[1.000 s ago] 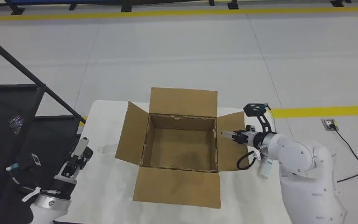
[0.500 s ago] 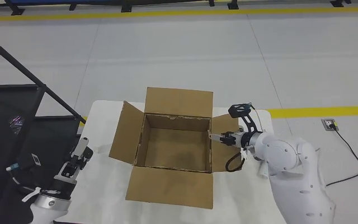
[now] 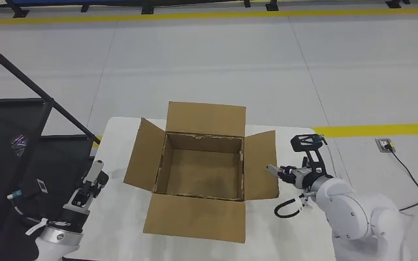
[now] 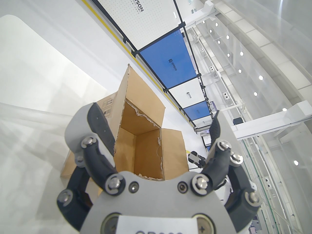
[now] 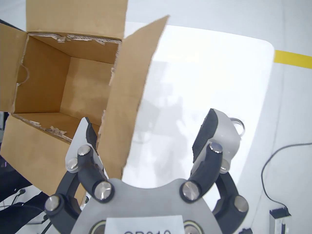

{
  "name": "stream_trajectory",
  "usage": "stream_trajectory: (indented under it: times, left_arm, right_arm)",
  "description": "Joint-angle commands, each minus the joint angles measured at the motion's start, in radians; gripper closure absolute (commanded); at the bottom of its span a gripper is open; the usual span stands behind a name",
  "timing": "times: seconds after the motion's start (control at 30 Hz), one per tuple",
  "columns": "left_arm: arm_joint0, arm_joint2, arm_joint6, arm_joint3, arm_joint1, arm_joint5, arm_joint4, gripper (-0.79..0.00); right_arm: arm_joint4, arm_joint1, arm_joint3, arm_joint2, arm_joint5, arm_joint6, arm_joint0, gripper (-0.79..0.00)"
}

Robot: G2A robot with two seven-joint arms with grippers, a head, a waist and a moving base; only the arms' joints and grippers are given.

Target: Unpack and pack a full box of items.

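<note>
Right gripper (image 5: 148,120): fingers spread wide, just beside the outer edge of the right-hand flap of the brown cardboard box (image 3: 194,218); contact with the flap cannot be told. Left gripper (image 4: 157,113): fingers likewise spread, well apart from the box, at the left edge of the white table (image 3: 117,140). The box stands open mid-table, all four flaps folded outward.

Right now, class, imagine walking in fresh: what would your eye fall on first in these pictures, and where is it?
A big cardboard box sits in the middle of the white table, all four flaps spread open and its brown floor on show. The right claw hangs open by the box's right-hand flap, and the left claw is open near the table's left edge.
</note>
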Motion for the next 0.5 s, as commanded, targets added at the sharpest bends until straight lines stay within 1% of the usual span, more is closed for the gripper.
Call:
stream_trajectory:
  times: [0.0, 0.43, 0.47]
  left_arm:
    - [0.000, 0.000, 0.000, 0.000, 0.000, 0.000, 0.000, -0.785]
    - [0.000, 0.000, 0.000, 0.000, 0.000, 0.000, 0.000, -0.785]
    - [0.000, 0.000, 0.000, 0.000, 0.000, 0.000, 0.000, -0.785]
  right_arm:
    - [-0.005, 0.001, -0.011, 0.001, 0.000, 0.003, -0.007, -0.785]
    - [-0.005, 0.001, -0.011, 0.001, 0.000, 0.003, -0.007, -0.785]
    - [-0.001, 0.000, -0.010, -0.006, -0.005, -0.011, -0.011, -0.785]
